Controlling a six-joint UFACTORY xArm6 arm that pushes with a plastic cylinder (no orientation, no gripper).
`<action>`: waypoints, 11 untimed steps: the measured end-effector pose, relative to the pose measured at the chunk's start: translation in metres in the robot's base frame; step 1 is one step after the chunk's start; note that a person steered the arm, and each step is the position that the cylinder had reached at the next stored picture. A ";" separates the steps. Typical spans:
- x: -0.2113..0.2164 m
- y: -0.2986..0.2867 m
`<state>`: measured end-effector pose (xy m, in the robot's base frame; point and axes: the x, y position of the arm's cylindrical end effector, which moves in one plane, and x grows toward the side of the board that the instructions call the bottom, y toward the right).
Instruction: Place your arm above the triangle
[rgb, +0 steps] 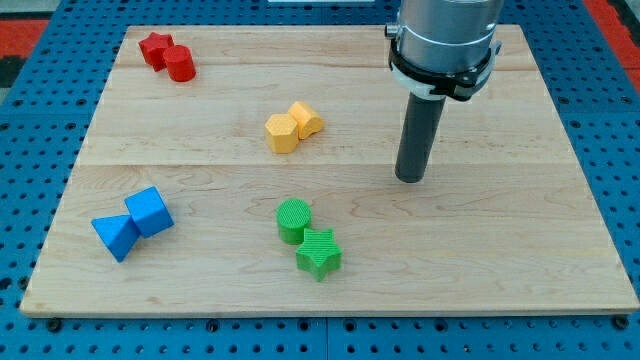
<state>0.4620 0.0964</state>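
Observation:
A blue triangle block (115, 236) lies at the view's lower left of the wooden board (500, 260), touching a blue cube (150, 211) on its upper right. My tip (410, 179) rests on the board right of centre, far to the right of the blue triangle and slightly higher in the view. It touches no block. The nearest blocks to my tip are a green cylinder (294, 219) and a green star (319, 253), below and to its left.
A yellow pair of blocks (293, 126) sits at the upper middle. A red star (155, 47) and red cylinder (180, 64) sit at the upper left. A blue pegboard (40, 120) surrounds the board.

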 end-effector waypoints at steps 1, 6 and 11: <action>0.000 0.000; -0.073 0.006; -0.011 -0.225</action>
